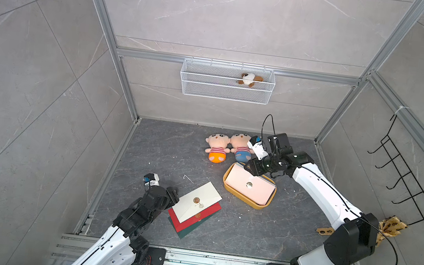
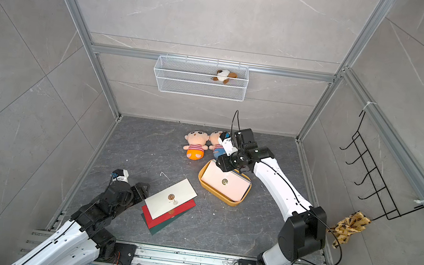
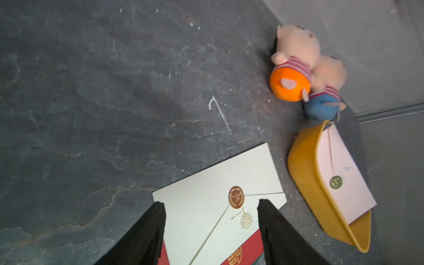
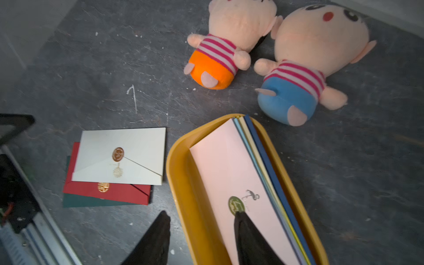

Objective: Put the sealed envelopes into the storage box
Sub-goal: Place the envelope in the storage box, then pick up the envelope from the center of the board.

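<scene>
right pincer [image 4: 201, 213] over pink envelope [image 4: 229, 165]

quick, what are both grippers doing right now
left gripper: open by the cream envelope, holding nothing
right gripper: open over the storage box rim, holding nothing

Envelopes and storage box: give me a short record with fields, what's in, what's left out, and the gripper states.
In storage box: stack, pink envelope on top
Left out: cream envelope over red envelope over green envelope, overlapping
Left gripper: open, above cream envelope
Right gripper: open, straddling the box's rim
</scene>
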Tool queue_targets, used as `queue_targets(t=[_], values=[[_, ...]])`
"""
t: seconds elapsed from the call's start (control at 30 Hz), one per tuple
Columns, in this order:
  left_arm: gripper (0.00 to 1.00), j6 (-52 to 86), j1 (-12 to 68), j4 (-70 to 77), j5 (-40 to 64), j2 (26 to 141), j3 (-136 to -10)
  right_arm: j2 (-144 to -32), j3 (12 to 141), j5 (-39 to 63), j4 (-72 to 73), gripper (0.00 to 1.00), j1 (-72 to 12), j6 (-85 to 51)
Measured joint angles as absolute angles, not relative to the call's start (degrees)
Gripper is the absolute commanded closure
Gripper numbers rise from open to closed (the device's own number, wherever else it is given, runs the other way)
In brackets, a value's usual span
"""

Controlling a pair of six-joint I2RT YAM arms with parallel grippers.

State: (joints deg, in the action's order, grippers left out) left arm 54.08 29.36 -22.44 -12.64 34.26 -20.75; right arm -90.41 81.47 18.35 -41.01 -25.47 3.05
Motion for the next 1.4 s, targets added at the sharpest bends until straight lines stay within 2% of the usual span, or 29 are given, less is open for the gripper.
queue_targets(t=[0.23,0.37,0.63,1.03,1.4], values=[[0.32,59.2,29.4,-22.6,-9.4,39.0,-17.0,-97.1,81.1,18.5,-37.5,0.52,-41.8,-10.6],[0.32,60.4,29.4,-22.4,-8.3,39.3,-16.1,-105.4,84.1,15.6,-37.4,0.49,-47.0,-15.0],[0.33,61.8,29.4,-21.4,-7.2,39.3,-15.5,-117.6,92.2,6.9,-39.6,0.44,-47.8,-19.0],[0.31,62.9,29.4,-21.2,-6.8,40.0,-14.3,-125.5,98.4,0.5,-42.7,0.35,-47.8,-20.8],[0.31,63.2,29.4,-20.9,-6.8,40.5,-13.7,-128.2,100.5,3.9,-43.4,0.37,-47.8,-21.7]])
